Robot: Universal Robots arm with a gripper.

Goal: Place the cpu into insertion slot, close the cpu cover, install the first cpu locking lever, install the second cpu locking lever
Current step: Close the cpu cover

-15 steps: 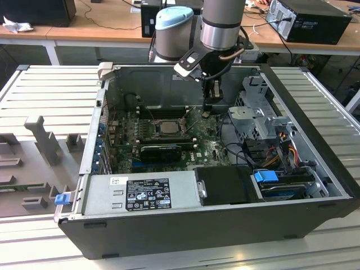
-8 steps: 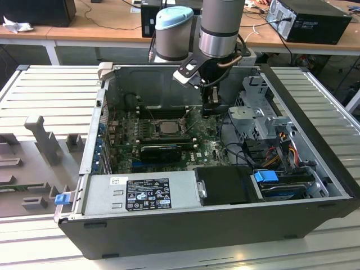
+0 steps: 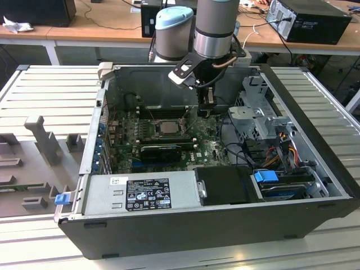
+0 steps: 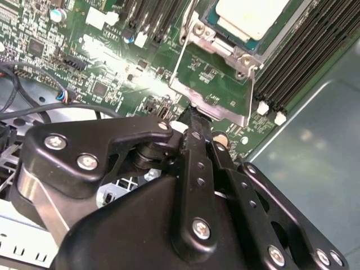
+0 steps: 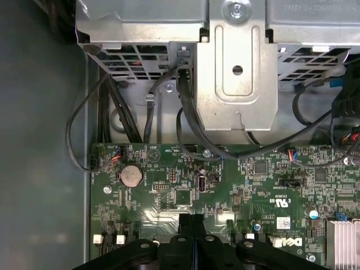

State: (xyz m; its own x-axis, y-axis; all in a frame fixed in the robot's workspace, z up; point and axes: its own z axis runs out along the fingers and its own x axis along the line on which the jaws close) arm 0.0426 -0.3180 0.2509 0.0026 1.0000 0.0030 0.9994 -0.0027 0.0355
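The open computer case (image 3: 197, 230) lies on its side in the middle of the slatted desk (image 3: 50, 84), so the circuit board faces up and the arm can reach it from above. The cpu (image 3: 167, 127) already sits in the insertion slot (image 4: 246, 59), on the board's half nearer the case's far wall. The cpu cover (image 4: 209, 104) is swung open beside the slot, with green board showing through its window. By that, the chip is placed and the closing work is not yet done.

The gripper (image 3: 206, 104) hangs inside the case just to the exterior view's right of the slot. Its fingers are pressed together, with nothing visible between them. That narrow shape would suit pushing a thin metal edge better than grasping.

The second wrist view shows what the exterior view cannot: the gripper's tip at, or just short of, the cover's outer edge, though actual contact cannot be told. The first wrist view looks the other way, over the closed tip to a coin battery (image 5: 131, 175), cables (image 5: 185, 129) and the metal drive cage (image 5: 236, 56).
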